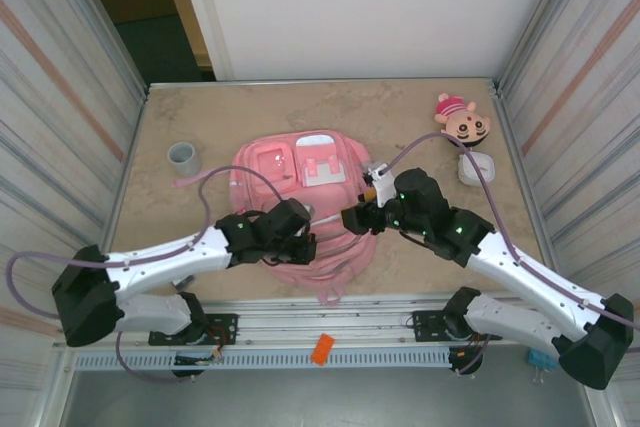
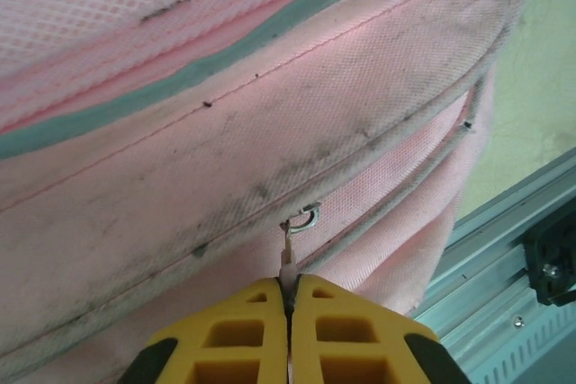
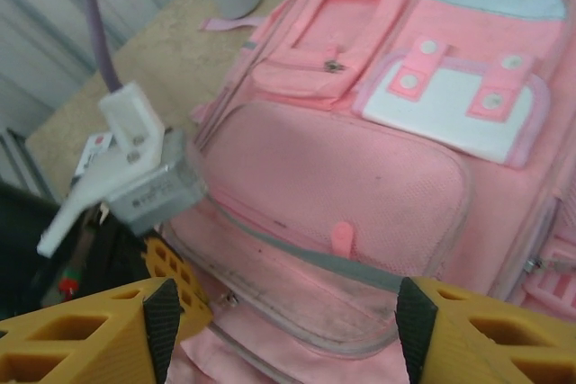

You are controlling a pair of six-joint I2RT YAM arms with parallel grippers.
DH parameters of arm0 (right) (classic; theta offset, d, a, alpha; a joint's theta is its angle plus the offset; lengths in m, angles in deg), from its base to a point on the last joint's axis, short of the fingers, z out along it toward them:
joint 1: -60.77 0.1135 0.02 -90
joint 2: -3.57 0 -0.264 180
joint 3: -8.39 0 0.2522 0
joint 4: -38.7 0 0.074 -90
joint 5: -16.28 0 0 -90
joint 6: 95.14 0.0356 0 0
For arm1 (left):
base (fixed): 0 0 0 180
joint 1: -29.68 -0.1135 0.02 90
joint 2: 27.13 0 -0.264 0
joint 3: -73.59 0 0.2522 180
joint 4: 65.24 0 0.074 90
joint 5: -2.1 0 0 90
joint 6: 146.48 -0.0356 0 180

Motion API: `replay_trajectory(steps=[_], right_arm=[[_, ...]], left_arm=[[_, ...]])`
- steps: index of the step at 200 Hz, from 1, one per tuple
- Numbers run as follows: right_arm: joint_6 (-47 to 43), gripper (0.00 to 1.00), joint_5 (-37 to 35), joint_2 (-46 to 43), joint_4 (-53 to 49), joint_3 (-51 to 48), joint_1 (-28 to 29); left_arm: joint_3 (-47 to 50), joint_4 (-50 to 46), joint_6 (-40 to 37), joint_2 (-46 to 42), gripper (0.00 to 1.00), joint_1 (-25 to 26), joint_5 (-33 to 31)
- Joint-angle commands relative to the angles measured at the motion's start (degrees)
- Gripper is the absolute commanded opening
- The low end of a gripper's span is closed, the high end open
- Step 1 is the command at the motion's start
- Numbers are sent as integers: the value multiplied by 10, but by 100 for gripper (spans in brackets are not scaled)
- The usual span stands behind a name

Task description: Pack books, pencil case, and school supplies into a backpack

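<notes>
The pink backpack (image 1: 300, 182) lies flat in the middle of the table, front pockets up. My left gripper (image 2: 290, 283) is at its near edge, shut on a small whitish zip pull (image 2: 288, 256) that hangs from a metal slider ring (image 2: 304, 219). From the top view that gripper (image 1: 305, 244) sits on the bag's lower left. My right gripper (image 3: 288, 325) stands open above the lower front pocket (image 3: 333, 177), jaws wide apart with nothing between them; from above it (image 1: 357, 219) hovers at the bag's lower right. The books, pencil case and school supplies are out of view.
A grey cup (image 1: 184, 155) stands left of the bag. At the back right lie a plush head (image 1: 462, 119) and a white rounded box (image 1: 475, 167). An aluminium rail (image 2: 504, 249) runs along the table's near edge, close to the left gripper.
</notes>
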Motion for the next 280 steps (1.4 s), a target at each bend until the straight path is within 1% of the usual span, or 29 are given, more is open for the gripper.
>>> replay_trajectory(steps=[1, 33, 65, 107, 134, 147, 156, 157, 159, 160, 172, 173, 179, 190, 209, 213, 243, 280], right_arm=[[-130, 67, -3, 10, 10, -4, 31], [-250, 67, 3, 32, 50, -24, 67], [-335, 67, 4, 105, 65, -21, 78], [-389, 66, -33, 202, 85, 11, 106], [-395, 65, -50, 249, 118, 25, 113], [-396, 56, -57, 261, 127, 31, 113], [-396, 45, -60, 264, 128, 33, 113], [-396, 45, -60, 264, 128, 33, 113], [-398, 41, -60, 264, 128, 35, 113], [-398, 41, -60, 264, 128, 35, 113], [-400, 26, -58, 261, 116, 42, 113], [-401, 24, -57, 259, 114, 43, 113], [-403, 19, -54, 256, 106, 46, 113], [-409, 10, -44, 247, 85, 52, 112], [-418, 1, -20, 226, 55, 56, 105], [-419, 0, -15, 222, 51, 55, 103], [-435, 0, 37, 176, 33, 42, 80], [-462, 0, 83, 132, 25, 25, 44]], left_arm=[[35, 12, 8, -51, 0, -8, -12], [60, 2, 9, -91, 0, -27, -12], [74, 3, 5, -110, 0, -37, -9], [81, 15, 5, -118, 0, -40, -2], [84, 16, 6, -124, 0, -40, -1], [87, 14, 9, -130, 0, -41, -5], [91, 8, 11, -137, 0, -43, -11], [92, 7, 11, -138, 0, -43, -12], [92, 6, 11, -140, 0, -44, -13], [92, 5, 11, -140, 0, -44, -14], [98, -6, 11, -154, 0, -51, -22], [98, -7, 11, -155, 0, -52, -23], [101, -14, 11, -162, 0, -58, -25], [108, -24, 8, -179, 0, -72, -28], [120, -43, -3, -209, 0, -102, -28], [123, -47, -6, -215, 0, -110, -29], [137, -69, -39, -252, 0, -177, -17], [138, -74, -78, -275, 0, -251, -1]])
